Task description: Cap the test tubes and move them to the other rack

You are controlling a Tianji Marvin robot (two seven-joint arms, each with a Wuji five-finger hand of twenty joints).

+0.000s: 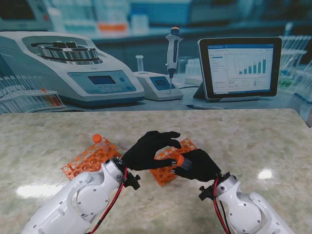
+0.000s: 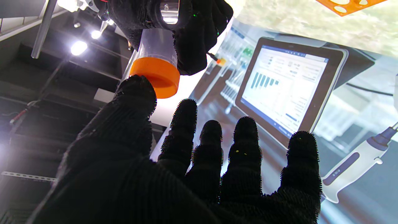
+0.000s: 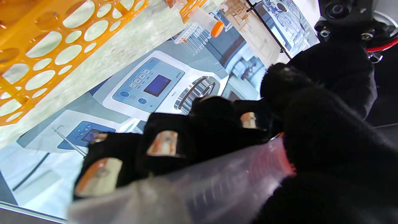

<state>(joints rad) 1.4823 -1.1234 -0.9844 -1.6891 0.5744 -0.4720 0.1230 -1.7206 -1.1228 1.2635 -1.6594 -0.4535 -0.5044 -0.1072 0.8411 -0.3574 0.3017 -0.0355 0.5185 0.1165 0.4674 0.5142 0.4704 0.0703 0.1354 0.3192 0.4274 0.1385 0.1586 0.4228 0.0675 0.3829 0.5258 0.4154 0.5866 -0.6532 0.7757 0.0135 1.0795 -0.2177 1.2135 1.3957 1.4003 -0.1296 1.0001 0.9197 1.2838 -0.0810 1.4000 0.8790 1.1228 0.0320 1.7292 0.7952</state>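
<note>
Currently:
Right robot hand: clamped around test tube, orange cap fitted.
Left robot hand: fingers spread, thumb touching cap.
Racks: one beside tube, one under it.

Both arms are glossy white, built of rounded shell segments, and each ends in a black knit-gloved five-finger hand — left hand, right hand. Red and black cables run along each forearm to a dark wrist fitting with visible screws.
</note>
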